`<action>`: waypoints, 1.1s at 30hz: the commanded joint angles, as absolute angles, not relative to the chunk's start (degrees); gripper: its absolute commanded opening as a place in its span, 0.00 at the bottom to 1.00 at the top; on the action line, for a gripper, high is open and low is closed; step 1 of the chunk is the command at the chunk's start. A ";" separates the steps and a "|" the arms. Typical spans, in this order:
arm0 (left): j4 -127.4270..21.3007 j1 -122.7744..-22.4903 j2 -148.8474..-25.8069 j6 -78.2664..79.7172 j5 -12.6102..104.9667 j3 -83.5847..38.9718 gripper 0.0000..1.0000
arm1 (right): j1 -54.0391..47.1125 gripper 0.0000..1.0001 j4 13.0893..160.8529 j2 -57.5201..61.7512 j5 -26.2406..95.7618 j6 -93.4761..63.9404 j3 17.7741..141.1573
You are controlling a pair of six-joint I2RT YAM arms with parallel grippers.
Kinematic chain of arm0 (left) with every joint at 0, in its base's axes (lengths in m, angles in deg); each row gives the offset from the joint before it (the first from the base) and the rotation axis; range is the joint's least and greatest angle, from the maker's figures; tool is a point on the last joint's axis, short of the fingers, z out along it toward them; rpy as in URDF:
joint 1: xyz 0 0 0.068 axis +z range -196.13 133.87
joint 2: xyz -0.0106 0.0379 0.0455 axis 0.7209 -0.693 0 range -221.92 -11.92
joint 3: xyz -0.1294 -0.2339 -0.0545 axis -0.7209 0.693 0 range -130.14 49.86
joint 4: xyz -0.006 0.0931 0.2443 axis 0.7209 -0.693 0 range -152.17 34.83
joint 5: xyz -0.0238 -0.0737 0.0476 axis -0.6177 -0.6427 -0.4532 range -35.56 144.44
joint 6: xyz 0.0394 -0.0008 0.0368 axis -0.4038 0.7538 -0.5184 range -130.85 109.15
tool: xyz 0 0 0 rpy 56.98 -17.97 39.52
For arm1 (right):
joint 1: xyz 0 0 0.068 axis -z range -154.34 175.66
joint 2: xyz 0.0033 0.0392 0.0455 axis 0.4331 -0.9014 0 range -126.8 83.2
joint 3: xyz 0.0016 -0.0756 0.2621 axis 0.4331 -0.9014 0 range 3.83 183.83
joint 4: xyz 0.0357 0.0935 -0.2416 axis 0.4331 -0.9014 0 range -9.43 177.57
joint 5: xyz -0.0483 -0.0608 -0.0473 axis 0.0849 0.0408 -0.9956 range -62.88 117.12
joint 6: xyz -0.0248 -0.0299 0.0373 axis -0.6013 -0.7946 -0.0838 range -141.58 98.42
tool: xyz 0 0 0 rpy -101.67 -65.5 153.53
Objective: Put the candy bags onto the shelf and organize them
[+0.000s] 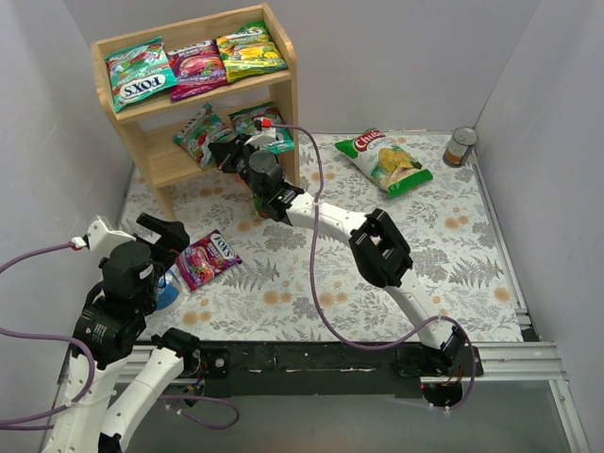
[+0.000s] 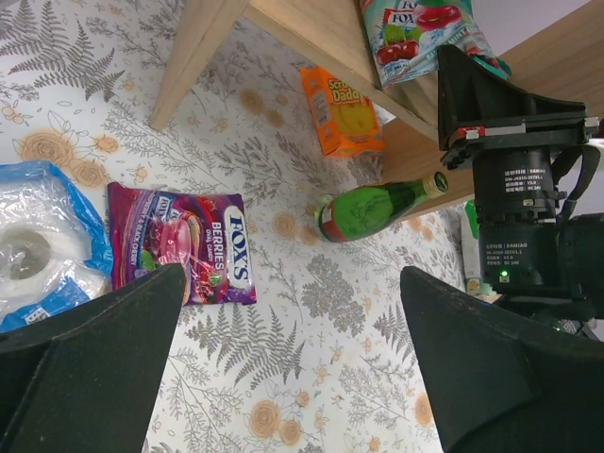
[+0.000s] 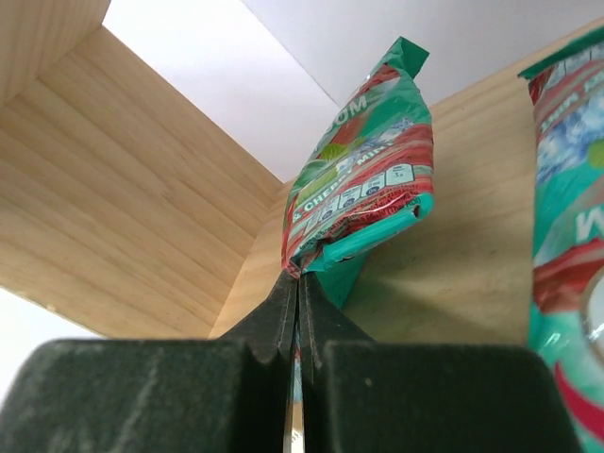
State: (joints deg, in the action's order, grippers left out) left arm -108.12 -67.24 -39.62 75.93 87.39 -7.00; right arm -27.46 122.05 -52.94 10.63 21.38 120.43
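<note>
The wooden shelf stands at the back left. Its top tier holds a teal candy bag, a magenta one and a yellow-green one. A teal bag lies on the lower tier. My right gripper reaches into the lower tier; in the right wrist view the right gripper is shut on the edge of another teal bag, beside the first teal bag. A magenta bag lies on the table, also in the left wrist view. My left gripper hangs open and empty just left of it.
A white-and-green chip bag and a tin can lie at the back right. A green bottle and an orange packet lie by the shelf's foot. A blue plastic pack lies left of the magenta bag.
</note>
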 commanded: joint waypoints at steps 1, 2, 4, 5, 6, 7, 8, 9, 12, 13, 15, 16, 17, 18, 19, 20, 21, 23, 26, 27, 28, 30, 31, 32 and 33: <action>-109.22 -67.14 -40.13 75.98 90.91 -8.58 0.98 | -29.79 0.01 122.99 -52.42 0.85 23.76 121.17; -109.31 -67.14 -40.22 76.16 91.18 -8.67 0.98 | -30.06 0.01 121.51 -52.42 -0.46 24.55 121.08; -109.66 -67.14 -40.31 76.33 91.53 -8.76 0.98 | -30.67 0.01 119.92 -51.81 -4.95 27.01 120.64; -109.75 -67.14 -40.40 76.42 91.53 -8.76 0.98 | -30.94 0.01 118.43 -51.54 -6.53 27.98 120.38; -109.83 -67.14 -40.40 76.42 91.62 -8.85 0.98 | -31.02 0.01 117.89 -51.02 -8.80 30.08 119.59; -109.92 -67.14 -40.40 76.42 91.88 -8.85 0.98 | -31.29 0.01 116.06 -50.84 -9.70 31.23 119.50; -110.01 -67.14 -40.31 76.51 91.88 -8.94 0.98 | -31.38 0.01 114.48 -50.75 -11.79 32.46 119.67; -110.10 -67.14 -40.22 76.42 92.05 -8.94 0.98 | -31.55 0.01 113.33 -50.66 -12.77 34.73 120.02; -110.36 -67.14 -40.05 76.51 92.41 -8.94 0.98 | -31.64 0.01 110.25 -50.57 -14.71 38.69 120.28; -110.45 -67.14 -39.96 76.51 92.50 -8.85 0.98 | -31.73 0.01 108.59 -50.57 -15.33 39.67 120.29; -110.54 -67.14 -39.78 76.51 92.50 -8.85 0.98 | -31.82 0.01 108.40 -50.66 -15.68 41.17 120.46; -110.62 -67.14 -39.78 76.51 92.58 -8.85 0.98 | -31.90 0.01 107.53 -50.75 -15.86 41.69 120.81; -110.63 -67.14 -39.87 76.68 92.58 -8.85 0.98 | -31.99 0.01 107.34 -50.84 -16.38 42.31 120.99; -110.71 -67.14 -39.87 76.60 92.67 -8.85 0.98 | -32.08 0.01 107.60 -51.10 -16.30 42.31 121.16; -110.71 -67.14 -39.87 76.60 92.76 -8.94 0.98 | -32.17 0.01 107.69 -51.19 -16.47 42.49 121.60; -110.80 -67.14 -39.87 76.68 92.76 -8.85 0.98 | -32.17 0.01 107.87 -51.36 -16.30 42.58 121.87; -110.80 -67.14 -39.78 76.68 92.85 -8.76 0.98 | -32.43 0.01 107.78 -51.63 -16.30 42.66 122.22; -110.80 -67.14 -39.78 76.69 92.85 -8.85 0.98 | -32.69 0.01 107.96 -51.98 -16.82 42.93 122.75; -111.15 -67.14 -39.70 76.77 93.02 -8.85 0.98 | -33.22 0.01 108.22 -51.98 -17.26 43.63 122.84; -111.24 -67.14 -39.61 76.77 93.11 -8.76 0.98 | -33.48 0.01 108.13 -51.89 -17.61 43.72 122.75; -111.24 -67.14 -39.69 76.77 93.11 -8.76 0.98 | -33.66 0.01 108.05 -51.89 -18.14 43.89 122.66; -111.24 -67.14 -39.61 76.77 93.11 -8.67 0.98 | -33.92 0.01 108.22 -51.80 -18.76 44.25 122.57; -111.24 -67.14 -39.61 76.77 93.11 -8.50 0.98 | -34.01 0.01 108.74 -51.80 -18.76 44.33 122.48; -111.24 -67.14 -39.69 76.77 93.11 -8.50 0.98 | -34.01 0.01 108.92 -51.72 -18.76 44.51 122.40; -111.33 -67.14 -39.61 76.77 93.11 -8.41 0.98 | -34.19 0.01 109.10 -51.80 -18.85 44.51 122.31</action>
State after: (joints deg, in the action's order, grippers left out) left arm -110.56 -67.24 -39.73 76.58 91.48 -7.26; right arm -33.34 110.33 -52.92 -15.29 43.61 121.08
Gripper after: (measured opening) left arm 0.982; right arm 0.029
